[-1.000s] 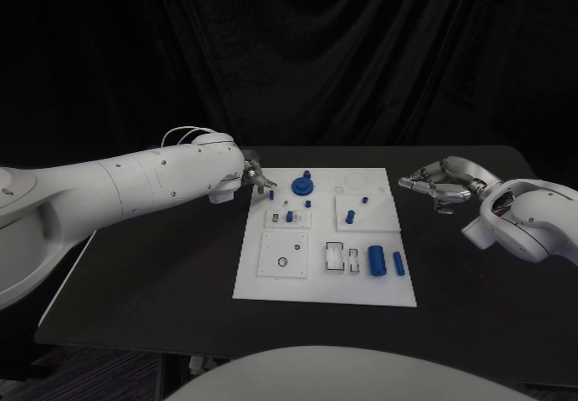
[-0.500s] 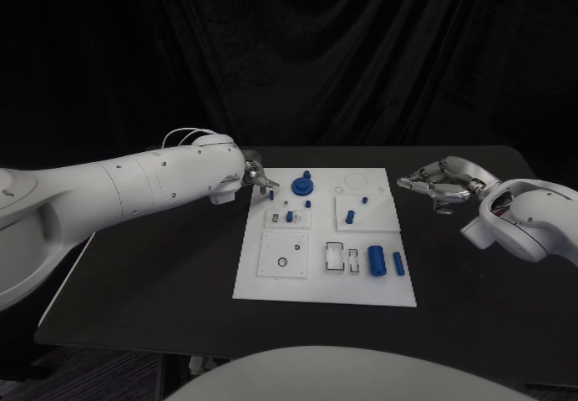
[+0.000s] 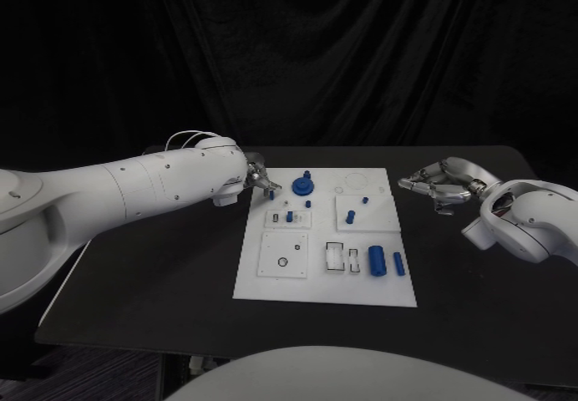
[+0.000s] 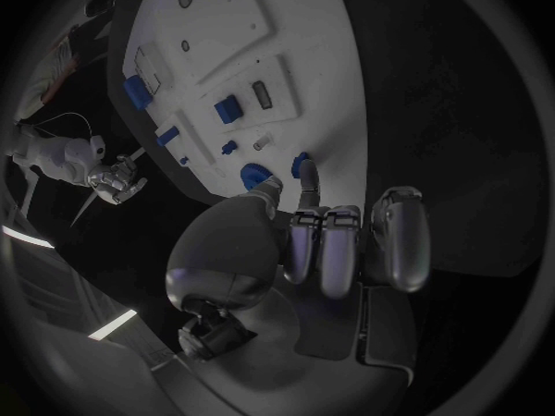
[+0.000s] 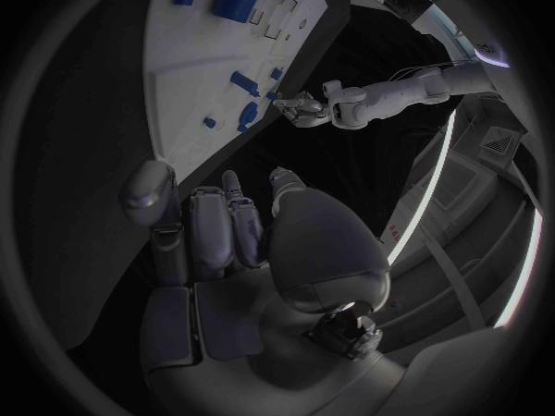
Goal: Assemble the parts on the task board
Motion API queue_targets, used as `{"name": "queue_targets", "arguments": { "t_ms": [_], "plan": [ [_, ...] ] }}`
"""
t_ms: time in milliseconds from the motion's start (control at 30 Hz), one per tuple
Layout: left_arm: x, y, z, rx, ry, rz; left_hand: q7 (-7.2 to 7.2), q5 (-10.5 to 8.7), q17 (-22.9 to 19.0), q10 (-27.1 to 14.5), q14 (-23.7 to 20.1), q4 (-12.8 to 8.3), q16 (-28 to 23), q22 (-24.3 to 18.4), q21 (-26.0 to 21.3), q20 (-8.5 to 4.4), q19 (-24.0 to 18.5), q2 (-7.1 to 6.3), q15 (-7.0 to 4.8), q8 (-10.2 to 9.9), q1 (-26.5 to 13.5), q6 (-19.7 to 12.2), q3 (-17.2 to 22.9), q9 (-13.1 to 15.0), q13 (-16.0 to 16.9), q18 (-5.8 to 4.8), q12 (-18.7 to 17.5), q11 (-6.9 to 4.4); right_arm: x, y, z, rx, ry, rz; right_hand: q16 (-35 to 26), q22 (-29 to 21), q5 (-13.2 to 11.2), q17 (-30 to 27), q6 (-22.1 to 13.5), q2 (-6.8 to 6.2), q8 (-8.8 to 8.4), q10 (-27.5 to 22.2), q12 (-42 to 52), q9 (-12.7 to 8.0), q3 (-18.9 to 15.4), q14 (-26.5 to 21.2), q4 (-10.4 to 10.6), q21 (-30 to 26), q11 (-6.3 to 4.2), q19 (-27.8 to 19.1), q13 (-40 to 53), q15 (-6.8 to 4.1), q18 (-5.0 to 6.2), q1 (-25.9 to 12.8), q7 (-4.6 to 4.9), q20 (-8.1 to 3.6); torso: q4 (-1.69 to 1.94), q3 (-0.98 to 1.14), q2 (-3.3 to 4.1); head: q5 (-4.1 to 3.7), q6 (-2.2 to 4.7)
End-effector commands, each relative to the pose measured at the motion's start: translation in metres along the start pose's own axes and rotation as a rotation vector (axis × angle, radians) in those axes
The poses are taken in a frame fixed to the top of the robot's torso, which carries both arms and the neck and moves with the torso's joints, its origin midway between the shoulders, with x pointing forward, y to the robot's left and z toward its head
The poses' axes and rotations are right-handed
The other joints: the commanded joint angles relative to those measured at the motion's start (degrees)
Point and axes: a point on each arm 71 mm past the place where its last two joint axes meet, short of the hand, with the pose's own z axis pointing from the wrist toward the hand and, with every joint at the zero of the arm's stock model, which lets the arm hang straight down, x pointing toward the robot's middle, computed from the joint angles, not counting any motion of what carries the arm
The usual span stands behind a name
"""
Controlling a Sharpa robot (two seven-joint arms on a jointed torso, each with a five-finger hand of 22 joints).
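Observation:
The white task board [image 3: 323, 276] lies mid-table. On it are a blue round knob [image 3: 301, 182], several short blue pegs, a thick blue cylinder [image 3: 376, 259] and a blue bar [image 3: 398, 263]. My left hand [image 3: 256, 177] hovers at the board's far left corner. Its thumb and a finger are just above a small blue peg [image 3: 271, 194] at the board's edge. In the left wrist view the peg [image 4: 301, 165] sits just past the curled fingers [image 4: 336, 240], beside the knob [image 4: 253, 177]. My right hand [image 3: 436, 185] hangs off the board's far right side, fingers curled in on nothing.
The board's near half has white inset plates with empty slots [image 3: 341, 256] and a small ring hole [image 3: 283, 261]. Bare black table [image 3: 157, 276] stretches on both sides of the board. The right wrist view shows the board [image 5: 185, 74] and my left hand [image 5: 303, 108] across it.
The left arm has shifted very slightly. Both hands and the parts on the board stay where they were.

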Motion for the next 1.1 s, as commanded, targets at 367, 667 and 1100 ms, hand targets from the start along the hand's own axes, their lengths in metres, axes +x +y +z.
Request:
{"name": "queue_targets", "arguments": {
  "t_ms": [367,667,1100],
  "plan": [
    [0.0009,0.0002,0.0016,0.004,-0.001,0.0,0.37,0.62,15.1,6.0,5.9,-0.7,0.2,1.0,-0.4,0.26,-0.5,0.4,0.5,-0.7,0.7,-0.1,0.1,-0.4,15.1,0.82,0.2,0.39,0.0015,-0.0022,-0.001,0.023,0.011,-0.001,-0.5,1.8,0.3,0.3,0.4,0.29,0.09,-0.4,-0.5,-0.1,-0.3,0.0,0.1,-0.4,-0.11,-0.6,1.4,0.42,0.51,0.4,0.06,-0.01,-0.08,0.04,-0.01,-0.02,-0.01],
    [0.0012,-0.0012,0.0025,0.002,0.002,0.002,0.42,1.48,15.1,6.0,5.9,-1.1,0.2,0.9,-0.6,0.35,-0.7,0.64,0.56,-1.2,1.2,0.0,0.4,-0.9,15.1,0.88,0.2,0.45,0.0019,-0.0021,-0.0005,0.025,0.014,-0.001,-0.5,1.8,0.3,0.3,0.5,0.31,0.09,-0.5,-0.6,-0.1,-0.4,0.0,0.0,-0.5,-0.11,-0.6,1.3,0.42,0.53,0.4,0.06,-0.01,-0.03,0.0,-0.04,0.02,-0.01],
    [0.0033,-0.0004,0.0037,0.002,0.016,0.006,0.43,1.72,15.1,6.0,5.9,-1.3,0.2,0.8,-0.7,0.37,-0.7,0.67,0.58,-1.4,1.4,0.0,0.6,-1.0,15.1,0.9,0.2,0.45,0.0021,-0.0026,-0.0004,0.031,0.018,-0.003,-0.6,1.7,0.3,0.2,0.5,0.32,0.08,-0.5,-0.6,-0.1,-0.4,0.0,0.0,-0.6,-0.12,-0.6,1.3,0.42,0.54,0.4,0.06,0.0,0.01,-0.03,-0.01,0.04,-0.01]
  ]
}}
